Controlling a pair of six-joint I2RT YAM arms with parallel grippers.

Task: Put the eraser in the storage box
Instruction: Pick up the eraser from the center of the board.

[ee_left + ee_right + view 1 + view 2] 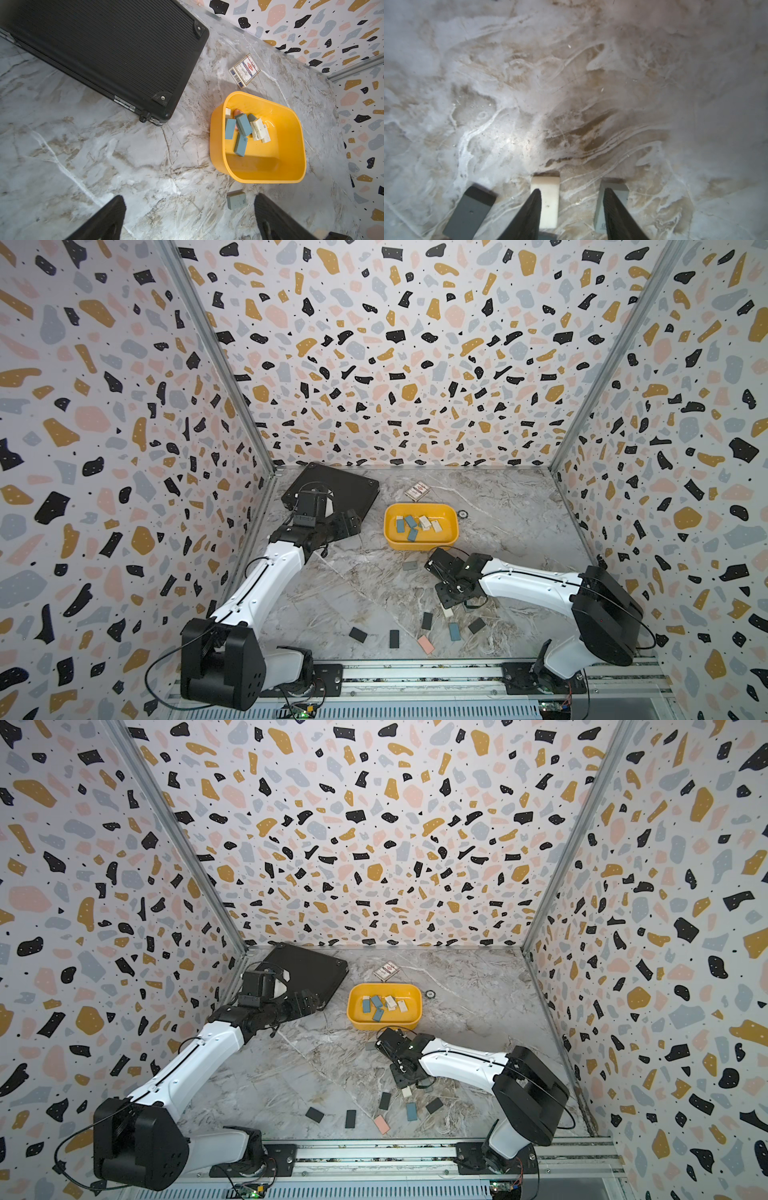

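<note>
Though far from finished, counted several erasers [410,521] already inside the yellow storage box [419,546] [384,1026] in both top views, plus loose erasers [454,631] on the marble tabletop [365,585]. From left wrist, found left gripper [190,197] spread wide, empty. From right wrist, found right gripper [572,190] part-spread over a white eraser [550,199], pinching nothing.

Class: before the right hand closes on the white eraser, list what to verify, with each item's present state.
1. Right hand jaws apart, nothing gripped: ok.
2. White eraser centred between its fingers: not ok, one finger overlaps it.
3. Grey eraser clear of the other finger: not ok.
4. Storage box has room: ok.
5. Left hand open, clear of the box: ok.
</note>
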